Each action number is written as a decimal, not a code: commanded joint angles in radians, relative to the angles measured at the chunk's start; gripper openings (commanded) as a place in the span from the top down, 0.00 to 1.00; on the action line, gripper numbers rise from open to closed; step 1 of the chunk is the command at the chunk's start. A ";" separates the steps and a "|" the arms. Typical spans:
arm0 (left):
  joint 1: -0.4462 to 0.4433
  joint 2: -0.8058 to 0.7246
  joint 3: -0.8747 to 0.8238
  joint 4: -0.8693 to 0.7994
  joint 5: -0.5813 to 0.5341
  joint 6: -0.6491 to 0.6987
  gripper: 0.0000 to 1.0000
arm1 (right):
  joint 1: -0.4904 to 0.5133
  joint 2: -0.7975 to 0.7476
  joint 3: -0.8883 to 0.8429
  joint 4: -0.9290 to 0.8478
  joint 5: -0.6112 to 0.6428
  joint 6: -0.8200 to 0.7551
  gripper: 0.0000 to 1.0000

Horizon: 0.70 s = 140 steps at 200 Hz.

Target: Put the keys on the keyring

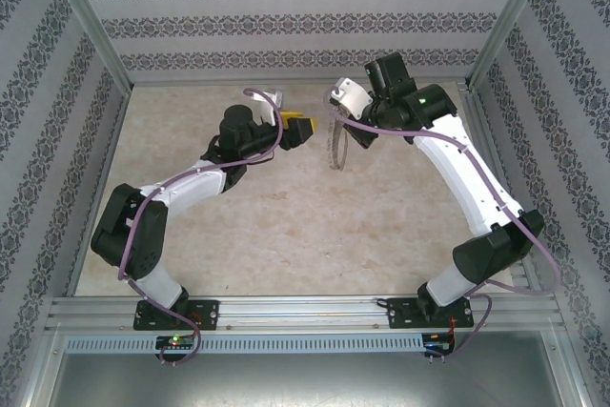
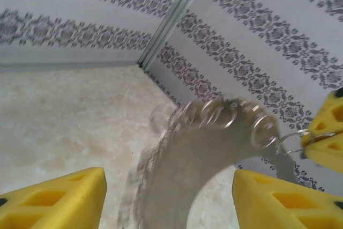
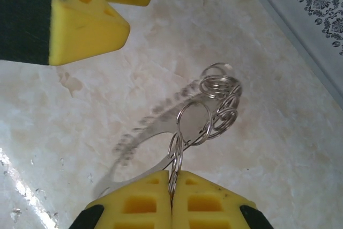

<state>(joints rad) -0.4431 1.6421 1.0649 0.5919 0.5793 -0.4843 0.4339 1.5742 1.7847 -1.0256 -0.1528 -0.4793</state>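
**Left wrist view: lining up on the keyring (image 2: 177, 170)**

**Condition.** The keyring hangs over the worktop (image 1: 286, 235), near the middle of its far edge. Whether its lower end touches the surface cannot be told. The right gripper (image 3: 172, 174) has its fingers pressed together on one small wire loop (image 3: 174, 156) of the rim. The hoop therefore hangs from that single loop and is judged free to swing and twist. The left gripper (image 2: 169, 186) stands spread, facing the hoop from the left side and apart from it. It carries no key.

**Step in hand (judged).** Bring the left gripper up to the hoop so that it can be steadied for threading.

**Procedure.**
1. Hold the right pinch firm and the right wrist motionless, because any drift here moves the target.
2. Advance the left gripper slowly with its jaws spread, keeping the flat band of the hoop centred between the two yellow fingers.
3. Aim for the plain band, not the cluster of loops (image 3: 220, 95) bunched beside the held one. Loose loops are likely to roll under the pads.
4. Close only when one finger lies on each face of the band.
5. Confirm in the right wrist view that the hoop has not turned.

**Caution.** A glancing touch will probably spin the hoop about its loop. If it does, let it settle before closing.
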 commanded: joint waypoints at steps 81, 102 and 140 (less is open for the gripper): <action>0.011 0.003 0.306 -0.326 0.581 0.333 0.53 | -0.018 -0.122 -0.034 0.077 -0.140 0.003 1.00; 0.011 0.011 0.343 -0.407 0.586 0.404 0.53 | -0.018 -0.140 -0.038 0.084 -0.155 0.004 1.00; 0.011 0.055 0.439 -0.523 0.646 0.482 0.54 | -0.019 -0.160 -0.036 0.089 -0.184 0.008 1.00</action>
<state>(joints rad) -0.4244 1.6646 1.4414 0.1913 1.1469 -0.1055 0.4271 1.4475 1.7515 -0.9741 -0.2886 -0.4782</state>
